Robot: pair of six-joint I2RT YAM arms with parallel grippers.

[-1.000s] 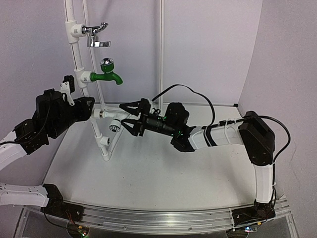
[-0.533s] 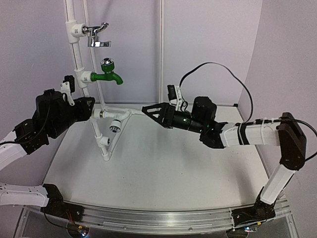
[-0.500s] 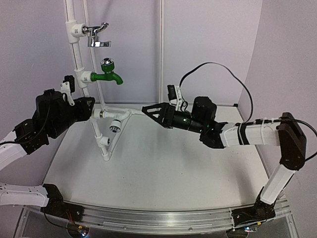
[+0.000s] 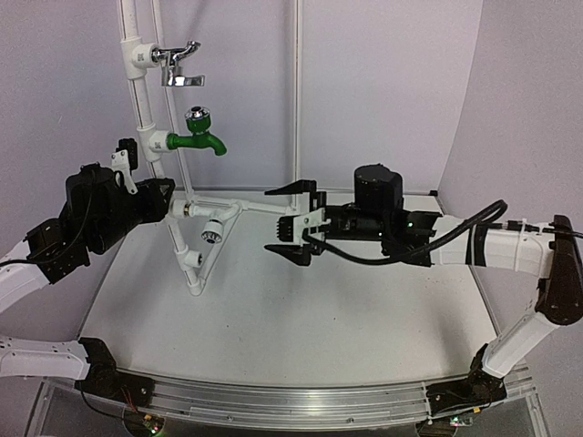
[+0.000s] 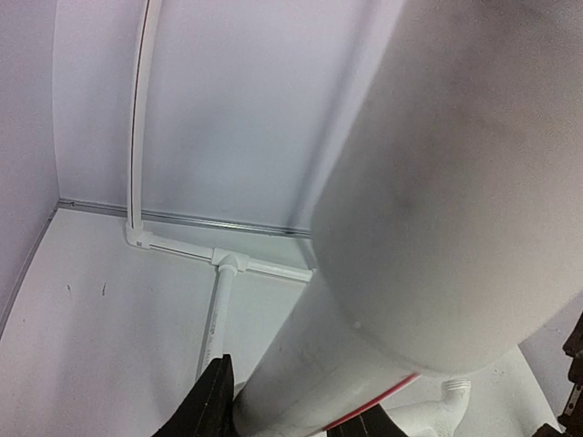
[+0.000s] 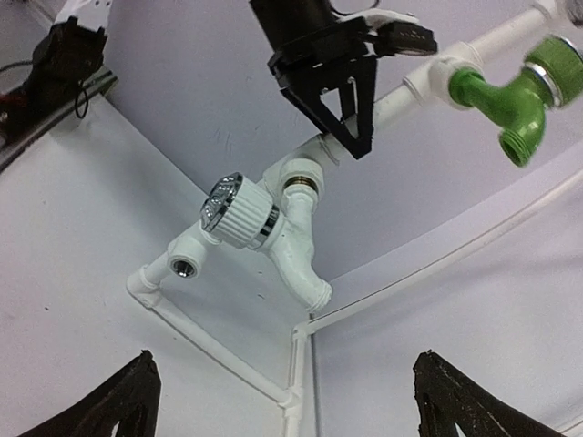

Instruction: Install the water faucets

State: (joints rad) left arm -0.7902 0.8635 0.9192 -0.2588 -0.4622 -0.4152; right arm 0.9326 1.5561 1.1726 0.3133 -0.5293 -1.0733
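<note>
- The white faucet (image 4: pixel 211 232) (image 6: pixel 273 228) sits on a brass-ringed fitting of the pipe frame (image 4: pixel 137 91), which rises at the table's far left corner. Its chrome knob (image 6: pixel 223 202) is angled toward the near edge. I see only this one white tap.
- The left gripper (image 4: pixel 169 202) appears clamped on the frame's pipe just beside that fitting. In its wrist view the pipe fills the space between the fingers.
- The right gripper (image 4: pixel 270 220) hangs over the middle of the table toward the far edge. Its jaws are spread wide, it holds nothing, and it is well apart from the faucet.
- Risk: I cannot tell how far the thread is seated. If it is only started, an off-axis approach could cross-thread it or knock it loose.
- Risk: closing on the ribbed knob rather than the body would probably spin the valve and not the faucet.
- Risk: a hard push could bend the light frame or make the left grip slip along the pipe.
- In the way: the slanted pipe legs run close beside the faucet, and an open threaded elbow (image 6: pixel 187 267) lies just below it.
- Around: the green tap (image 4: pixel 196 137) and the chrome lever tap (image 4: pixel 178 64) are mounted higher up, clear of the approach. The right arm's cable (image 4: pixel 455 232) loops loosely and could snag.
</note>
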